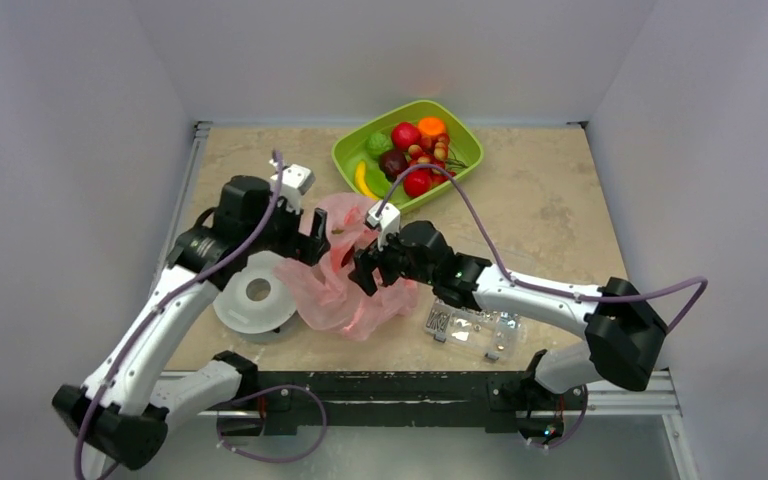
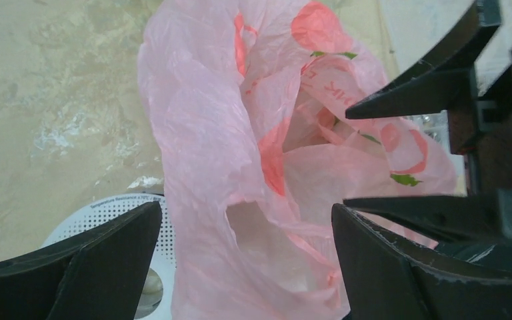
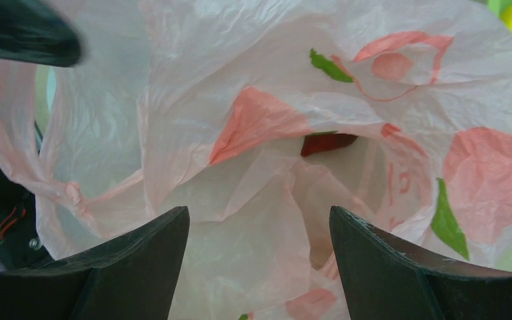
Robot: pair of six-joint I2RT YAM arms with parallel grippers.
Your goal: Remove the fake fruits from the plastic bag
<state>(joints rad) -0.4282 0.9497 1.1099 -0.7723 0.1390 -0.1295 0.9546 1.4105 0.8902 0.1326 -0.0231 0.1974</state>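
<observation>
— Right pincer (image 3: 257, 215): state being recorded?
— Fingers are being held wide apart; nothing is being gripped. Film of the plastic bag (image 3: 240, 80) is being seen between and beyond the tips.
— Left pincer (image 2: 245, 212)?
— Likewise being held wide open. A fold of the bag is lying between its fingers, unclamped, so nothing is being held.
— Bag, location?
— Being kept on the counter (image 1: 560, 210), about its middle, between the two pincers, on the near side of the green tray (image 1: 468, 135) of fruits already out.
— Contents?
— One dark red fruit (image 3: 329, 143) is being shown through the mouth, mostly hidden by film; its kind cannot be told.
— Bearing?
— Straight ahead of the right pincer, a little off-centre, deeper in than its tips. Its visible part is running crosswise, along the fingers' opening line. The right arm is being judged nearer; a forward reach into the mouth is being called for.
</observation>
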